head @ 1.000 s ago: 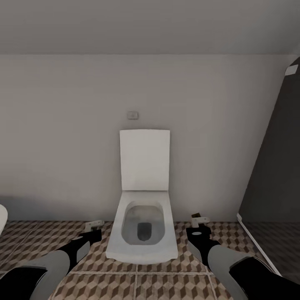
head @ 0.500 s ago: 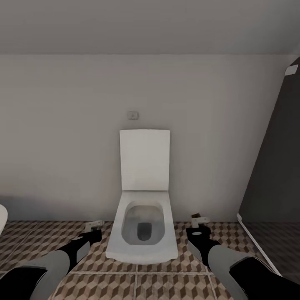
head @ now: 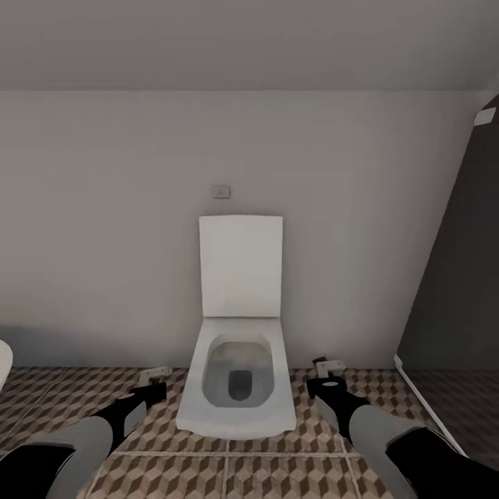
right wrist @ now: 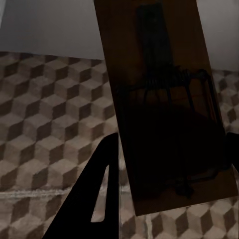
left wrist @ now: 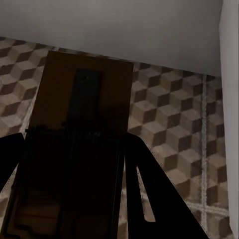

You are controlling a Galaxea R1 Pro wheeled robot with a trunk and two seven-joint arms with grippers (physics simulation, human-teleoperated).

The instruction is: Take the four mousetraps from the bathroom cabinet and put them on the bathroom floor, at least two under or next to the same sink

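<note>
One brown mousetrap (left wrist: 79, 144) sits in each arm's jaws above the cube-patterned floor (head: 229, 471), seemingly clamped.

Open toilet (head: 239, 374) against wall; left gripper (head: 154, 380), right gripper (head: 324, 371) each hold mousetrap.

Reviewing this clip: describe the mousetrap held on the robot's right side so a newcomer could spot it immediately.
Find the white toilet against the back wall. Just beside its bowl, over the cube-patterned bathroom floor, the right gripper holds a small flat mousetrap. Up close it is a brown wooden board with a dark wire spring; the other mousetrap sits in the left gripper.
</note>
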